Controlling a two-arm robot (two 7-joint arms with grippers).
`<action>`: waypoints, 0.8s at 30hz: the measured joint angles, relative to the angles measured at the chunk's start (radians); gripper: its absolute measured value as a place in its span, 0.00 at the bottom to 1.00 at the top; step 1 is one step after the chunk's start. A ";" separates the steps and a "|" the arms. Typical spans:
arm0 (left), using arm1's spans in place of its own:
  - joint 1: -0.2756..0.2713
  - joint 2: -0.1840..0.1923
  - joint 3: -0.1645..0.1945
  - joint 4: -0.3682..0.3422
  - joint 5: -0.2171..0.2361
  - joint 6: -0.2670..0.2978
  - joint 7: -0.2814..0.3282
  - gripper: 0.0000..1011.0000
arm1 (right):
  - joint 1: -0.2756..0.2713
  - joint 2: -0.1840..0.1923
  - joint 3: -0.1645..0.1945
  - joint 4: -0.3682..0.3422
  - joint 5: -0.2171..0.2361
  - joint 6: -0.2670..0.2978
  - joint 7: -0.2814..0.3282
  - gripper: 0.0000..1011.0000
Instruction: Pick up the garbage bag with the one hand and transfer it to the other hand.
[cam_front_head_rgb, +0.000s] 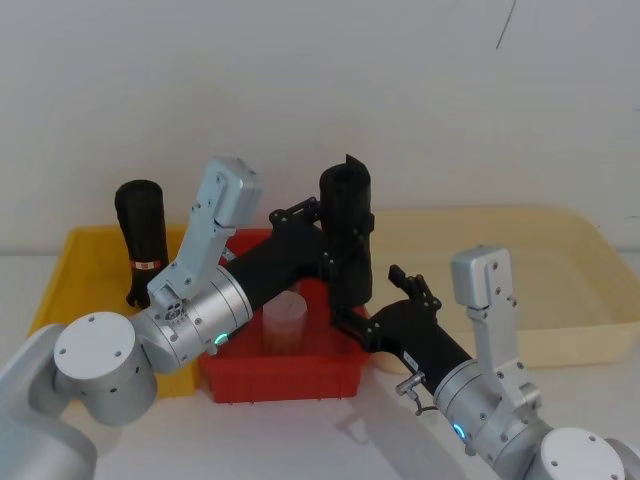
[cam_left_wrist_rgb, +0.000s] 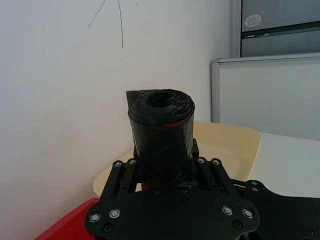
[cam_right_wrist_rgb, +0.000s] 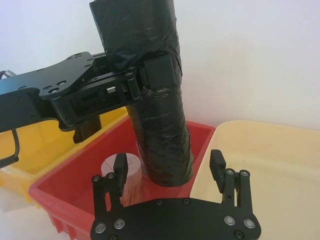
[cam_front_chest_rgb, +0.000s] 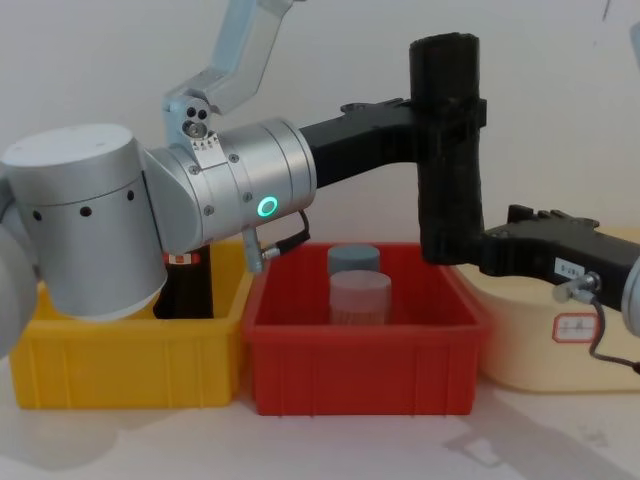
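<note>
The garbage bag is a tall matte-black roll held upright above the red bin. My left gripper, on the wrist with the green ring, is shut around the roll's upper half; the chest view shows this left gripper reaching in from the left. My right gripper is at the roll's lower end. In the right wrist view its fingers stand open on either side of the garbage bag, with a gap on each side.
A yellow bin at the left holds a black roll with a red label. Translucent cups stand in the red bin under the bag. A cream tray lies at the right, against a white wall.
</note>
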 joint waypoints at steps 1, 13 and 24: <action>0.000 0.000 0.000 0.000 0.000 0.000 0.000 0.46 | 0.001 -0.001 0.001 0.001 -0.001 -0.001 0.001 0.99; 0.000 0.000 0.000 0.000 0.000 0.000 0.000 0.46 | 0.006 -0.005 0.006 0.010 -0.009 -0.005 0.016 0.99; 0.000 0.000 0.000 0.000 0.000 0.000 0.000 0.46 | 0.012 -0.009 0.007 0.021 -0.015 -0.009 0.026 0.99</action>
